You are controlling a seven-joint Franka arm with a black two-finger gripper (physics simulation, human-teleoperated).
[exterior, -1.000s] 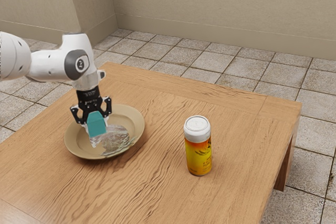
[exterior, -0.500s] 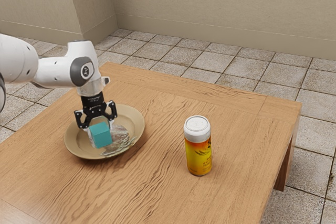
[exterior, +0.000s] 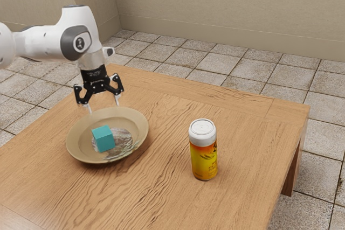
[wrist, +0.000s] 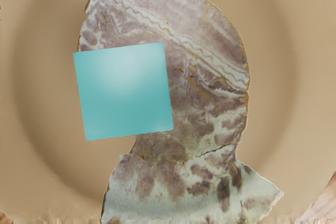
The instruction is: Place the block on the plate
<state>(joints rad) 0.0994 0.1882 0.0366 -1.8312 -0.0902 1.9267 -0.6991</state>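
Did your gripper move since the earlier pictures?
Yes. My gripper went up, away from the plate, leaving the teal block there.

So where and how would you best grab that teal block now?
I'd come straight down from above and close on two opposite side faces of the block. It's a small cube, its top uncovered, with flat sides; the plate's raised rim makes a low sideways approach look harder.

Soft, even light; pale sheen on block [wrist: 123, 93].
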